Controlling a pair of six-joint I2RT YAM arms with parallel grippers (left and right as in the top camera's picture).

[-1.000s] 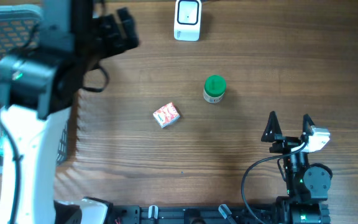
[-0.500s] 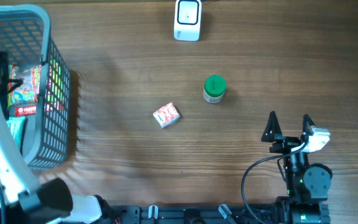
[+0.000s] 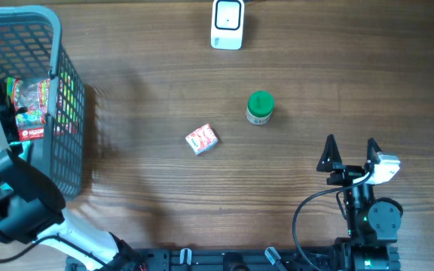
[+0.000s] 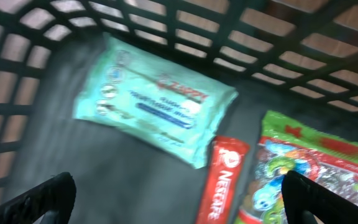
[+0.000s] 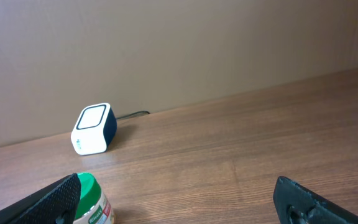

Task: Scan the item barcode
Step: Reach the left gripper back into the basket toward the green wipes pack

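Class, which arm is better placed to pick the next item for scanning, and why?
Probably left: the left fingers, open, hang inside the basket over the wipes pack; the right fingers sit open, far off.

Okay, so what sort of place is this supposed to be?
Most likely a mock shop checkout set up on a wooden table: a white barcode scanner at the far edge, a grey mesh shopping basket holding a pack of wipes, and a green-lidded jar standing loose.

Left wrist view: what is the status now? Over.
Left claw open over basket, holding nothing. Right claw open, empty. Wipes pack lies flat, Nescafe stick beside it. Nothing covers the pack.
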